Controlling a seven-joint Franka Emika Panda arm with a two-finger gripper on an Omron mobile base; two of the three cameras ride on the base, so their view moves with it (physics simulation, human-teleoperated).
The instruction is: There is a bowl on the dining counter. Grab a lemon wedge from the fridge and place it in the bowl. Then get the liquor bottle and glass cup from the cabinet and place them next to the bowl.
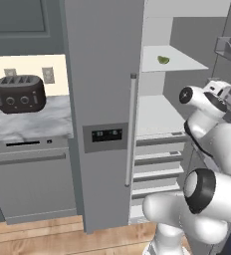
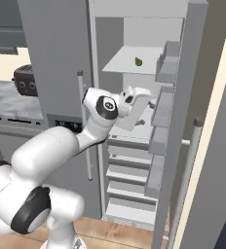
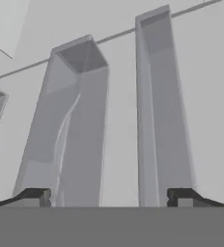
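Where fridge (image 1: 103, 74) stands open, door bins (image 2: 162, 104) beside end effector (image 2: 151, 103)

**Kitchen corner: worktop, wall and floor**

A marble worktop (image 1: 28, 119) with grey veining runs along the left, carrying a black toaster (image 1: 19, 93) with two round dials on its front. Behind it, a cream wall (image 1: 30, 69) bears two pale outlet plates (image 1: 48, 74). Below the worktop sits a grey dishwasher (image 1: 30, 182) with a horizontal bar handle and a dark control strip. The floor (image 1: 38, 234) is light wooden planking. Lighting is even, with soft shadows.
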